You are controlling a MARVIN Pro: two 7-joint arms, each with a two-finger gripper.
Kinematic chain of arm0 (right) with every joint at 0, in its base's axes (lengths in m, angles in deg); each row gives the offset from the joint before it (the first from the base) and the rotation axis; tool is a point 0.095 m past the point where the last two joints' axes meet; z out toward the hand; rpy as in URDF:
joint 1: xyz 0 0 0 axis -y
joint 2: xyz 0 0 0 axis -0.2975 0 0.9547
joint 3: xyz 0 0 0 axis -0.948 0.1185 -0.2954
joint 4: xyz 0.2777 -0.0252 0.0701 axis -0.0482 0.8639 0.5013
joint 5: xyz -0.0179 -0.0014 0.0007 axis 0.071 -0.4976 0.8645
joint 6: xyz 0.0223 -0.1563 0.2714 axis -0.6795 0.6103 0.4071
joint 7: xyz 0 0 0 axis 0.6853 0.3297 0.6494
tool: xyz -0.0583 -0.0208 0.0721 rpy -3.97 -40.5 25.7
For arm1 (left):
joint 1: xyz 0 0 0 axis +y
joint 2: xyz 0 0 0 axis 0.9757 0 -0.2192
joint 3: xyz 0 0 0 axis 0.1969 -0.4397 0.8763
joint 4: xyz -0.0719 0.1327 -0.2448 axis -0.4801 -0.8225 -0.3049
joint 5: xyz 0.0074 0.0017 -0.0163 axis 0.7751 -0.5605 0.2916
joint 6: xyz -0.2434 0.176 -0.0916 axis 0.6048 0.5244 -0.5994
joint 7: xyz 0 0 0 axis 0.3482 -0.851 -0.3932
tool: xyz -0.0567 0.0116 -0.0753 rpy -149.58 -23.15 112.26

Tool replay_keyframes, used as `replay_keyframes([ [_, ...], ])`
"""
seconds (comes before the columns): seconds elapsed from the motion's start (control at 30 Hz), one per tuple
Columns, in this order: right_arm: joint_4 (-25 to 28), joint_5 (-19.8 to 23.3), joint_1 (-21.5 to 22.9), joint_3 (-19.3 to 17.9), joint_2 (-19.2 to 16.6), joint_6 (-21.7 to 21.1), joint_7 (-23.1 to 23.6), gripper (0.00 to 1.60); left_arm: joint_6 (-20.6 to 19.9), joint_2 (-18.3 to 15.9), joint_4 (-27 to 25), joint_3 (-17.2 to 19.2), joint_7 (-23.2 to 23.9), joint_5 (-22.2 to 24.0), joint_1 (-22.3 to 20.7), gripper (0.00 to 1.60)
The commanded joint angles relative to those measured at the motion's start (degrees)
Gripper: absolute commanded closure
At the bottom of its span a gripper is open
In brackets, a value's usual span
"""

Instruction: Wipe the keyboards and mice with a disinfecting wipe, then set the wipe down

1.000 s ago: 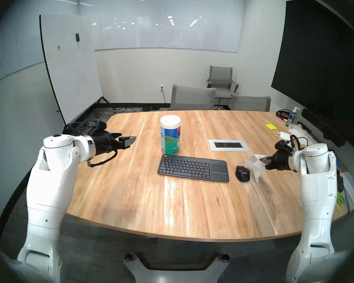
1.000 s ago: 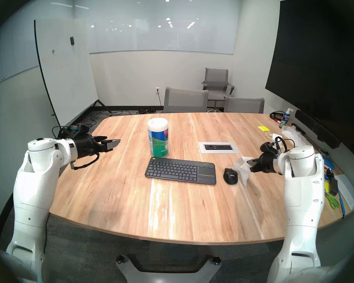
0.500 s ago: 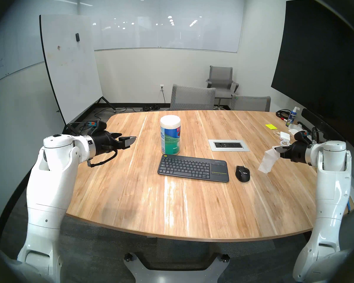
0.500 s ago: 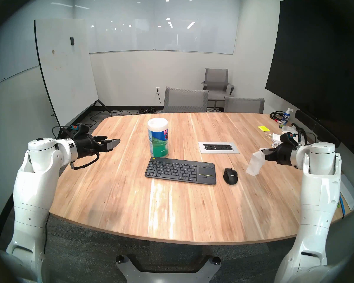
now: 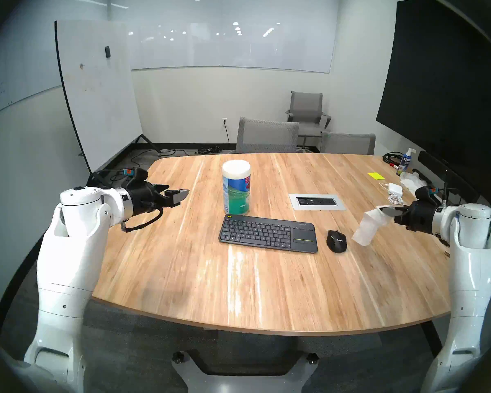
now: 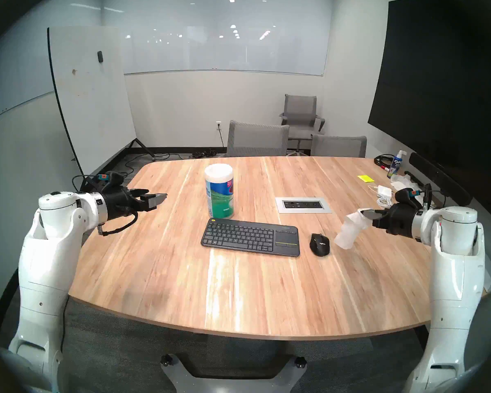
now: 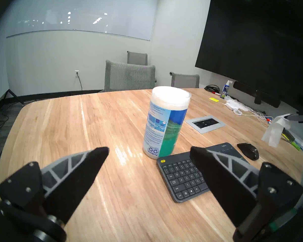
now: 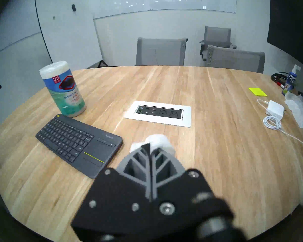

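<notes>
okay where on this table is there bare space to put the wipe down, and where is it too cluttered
Bare wood runs along the table's near edge in front of the keyboard and mouse. The left side beyond the canister is bare too. The strip under the hanging wipe, right of the mouse, is free. The far right is crowded: charger, tissue heap, spray bottle.

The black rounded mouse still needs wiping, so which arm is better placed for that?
The right. Its tool is shut on the thin white wipe, hanging just beside the black rounded mouse. The left tool is open, empty, and far across the wooden table.
</notes>
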Motion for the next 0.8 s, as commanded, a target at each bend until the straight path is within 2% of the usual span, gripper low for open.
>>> replay_keyframes([
  [0.0,3.76,9.32,-4.37,0.84,-3.09,-2.07,5.52,1.6,0.24,0.04,-1.2,0.13,0.02,0.13,-0.78,0.0],
  [0.1,4.38,13.38,-5.95,1.56,-3.4,-3.38,4.43,1.6,0.24,0.05,-1.23,0.14,0.01,0.13,-0.77,0.0],
  [0.27,5.64,17.85,-7.34,2.65,-3.34,-4.91,2.33,1.6,0.23,0.06,-1.26,0.15,-0.01,0.13,-0.76,0.0],
  [0.4,6.35,19.04,-7.5,3.34,-1.93,-4.57,1.46,1.6,0.22,0.07,-1.29,0.16,-0.03,0.12,-0.75,0.0],
  [0.67,6.89,21.0,-5.54,5.83,1.21,-5.19,-4.02,1.6,0.21,0.1,-1.35,0.17,-0.08,0.12,-0.73,0.0],
  [0.77,6.78,21.22,-4.97,6.04,3.2,-3.37,-5.7,1.6,0.2,0.1,-1.36,0.18,-0.08,0.12,-0.72,0.0],
])
